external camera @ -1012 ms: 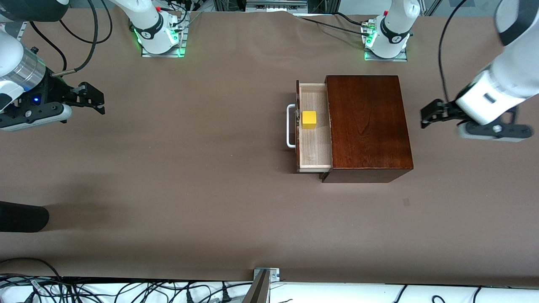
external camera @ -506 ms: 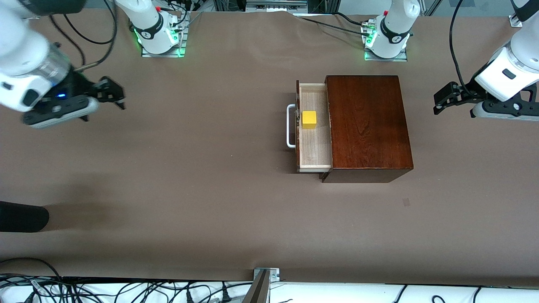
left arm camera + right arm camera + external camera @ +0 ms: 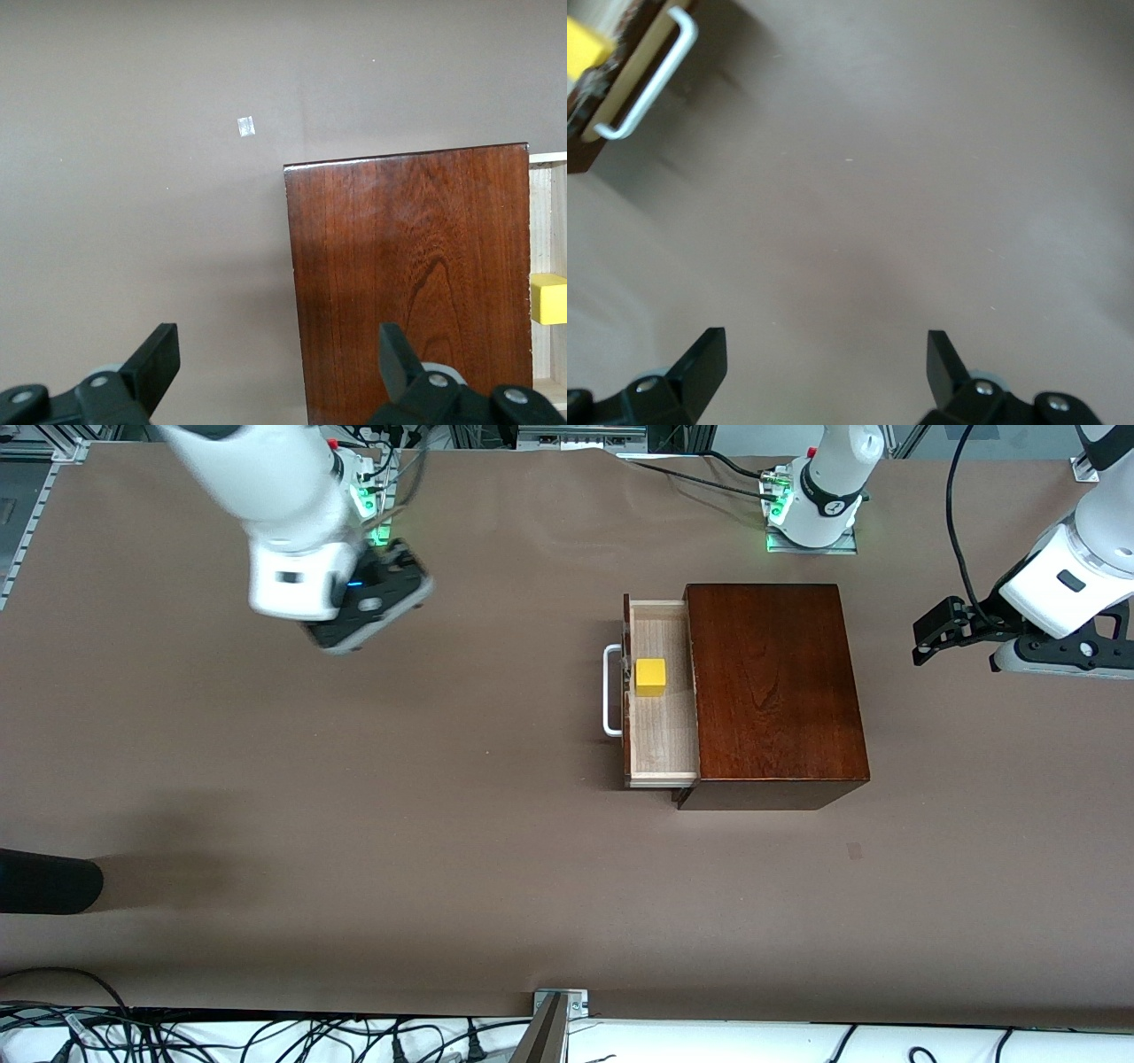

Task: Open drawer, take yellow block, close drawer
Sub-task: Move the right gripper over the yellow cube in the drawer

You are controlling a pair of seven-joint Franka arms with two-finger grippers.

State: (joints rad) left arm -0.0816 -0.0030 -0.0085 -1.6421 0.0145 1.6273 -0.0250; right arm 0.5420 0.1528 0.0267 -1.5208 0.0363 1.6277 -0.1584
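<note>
drawer [image 3: 660, 691] pulled out of the wooden box [image 3: 772, 691] | yellow block [image 3: 650, 677] sitting in it by the handle | right gripper [image 3: 824, 363] released, over bare table | left gripper [image 3: 275, 359] released, beside the box

a wide table [image 3: 372, 779] covered in plain brown matte material fills nearly everything, lit evenly from above with soft shadows. at twelve o'clock two metal base plates [image 3: 811, 540] glow green along the table's edge, with black cables [image 3: 691, 474] trailing past them. at six o'clock a white strip holds tangled black cables [image 3: 266, 1041] and a small metal bracket [image 3: 560, 1003]. at nine o'clock a dark rounded object [image 3: 44, 881] pokes in, casting a faint shadow. a small pale mark [image 3: 854, 851] sits toward five o'clock.
</note>
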